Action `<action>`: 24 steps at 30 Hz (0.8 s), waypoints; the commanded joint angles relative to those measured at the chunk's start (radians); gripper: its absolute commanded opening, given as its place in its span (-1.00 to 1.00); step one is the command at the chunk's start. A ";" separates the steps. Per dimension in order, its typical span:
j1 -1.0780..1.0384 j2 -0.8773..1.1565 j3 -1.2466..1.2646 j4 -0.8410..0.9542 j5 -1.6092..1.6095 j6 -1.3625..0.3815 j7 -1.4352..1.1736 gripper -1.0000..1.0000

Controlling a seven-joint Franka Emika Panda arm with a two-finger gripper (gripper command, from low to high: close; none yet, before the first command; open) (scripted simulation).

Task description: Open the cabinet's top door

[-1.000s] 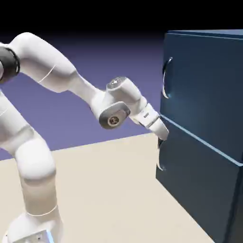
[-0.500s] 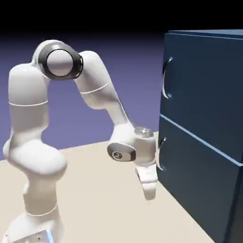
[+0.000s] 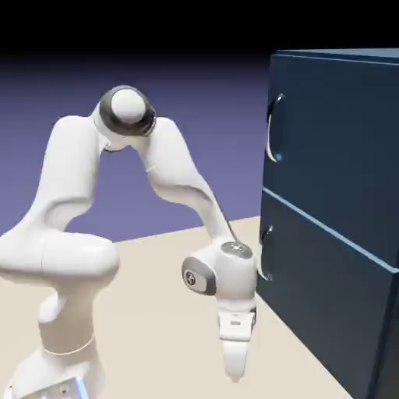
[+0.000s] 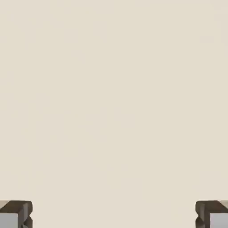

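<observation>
Navy cabinet (image 3: 335, 218) at 3 o'clock, top door (image 3: 331, 132) shut. My end effector (image 3: 235, 372) points down at the beige bench (image 3: 156, 312), released, grasping nothing. Approach step; next I must lift toward the top handle (image 3: 273, 128).

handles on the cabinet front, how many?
2. Top door's handle near that door's left edge; lower door's handle below it, beside the arm's wrist. A thin strip of the cabinet's top face is visible.
</observation>
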 commanded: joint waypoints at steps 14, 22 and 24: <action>0.435 0.508 -0.444 0.057 0.511 -0.132 -0.227 1.00; 0.684 0.797 -0.698 0.090 0.802 -0.207 -0.357 1.00; 0.746 0.870 -0.761 0.098 0.875 -0.226 -0.389 1.00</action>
